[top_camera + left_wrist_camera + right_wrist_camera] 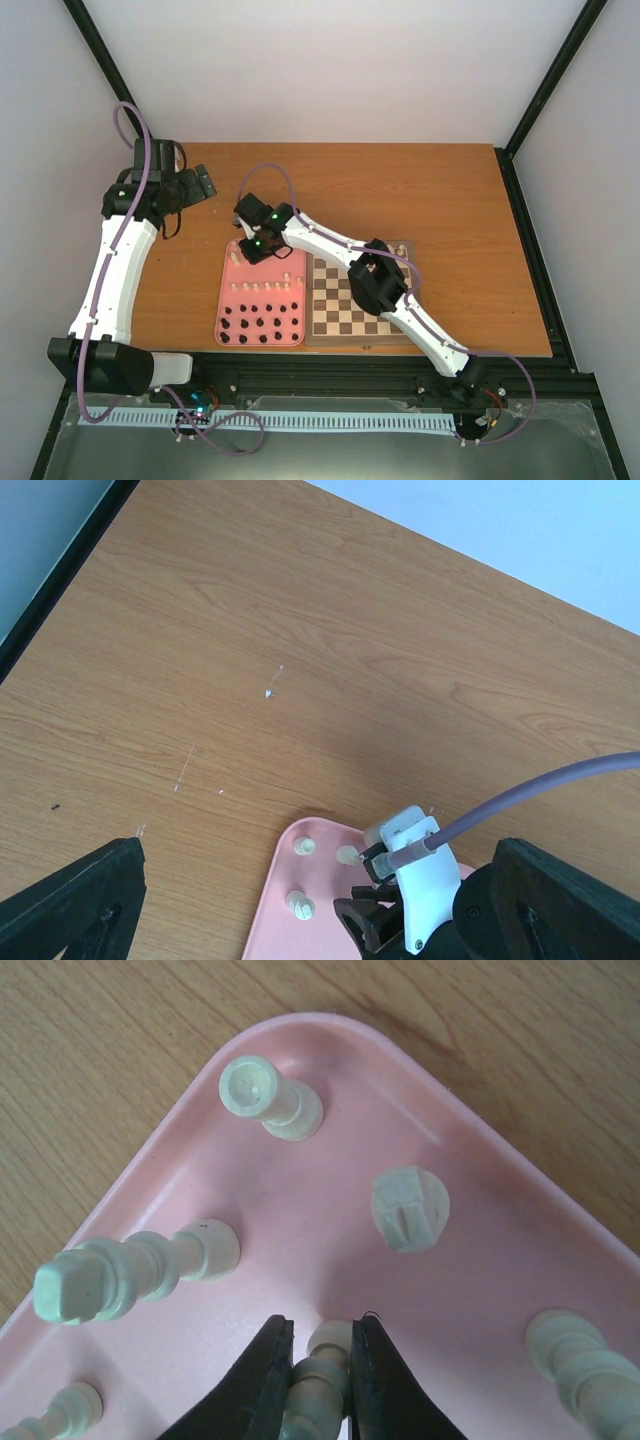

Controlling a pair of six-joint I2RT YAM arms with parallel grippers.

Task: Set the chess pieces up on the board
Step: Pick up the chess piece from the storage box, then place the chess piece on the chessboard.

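Observation:
My right gripper (256, 247) (320, 1335) reaches into the far-left corner of a pink tray (226, 300) (300, 1210). It is shut on an upright cream-white chess piece (322, 1380), with both black fingers pressed on its stem. Other cream chess pieces (268, 1100) (130, 1275) (410, 1208) stand around it in that corner. The wooden board (350, 300) lies just right of the tray, partly under the right arm. My left gripper (195, 185) (315, 845) hangs open over bare table beyond the tray's far-left corner, holding nothing.
Black pieces (262, 325) fill the tray's near rows, and a row of cream ones (270, 288) stands in its middle. The right arm's wrist and purple cable (420, 865) cross the left wrist view. The table's far and right parts are bare wood (440, 190).

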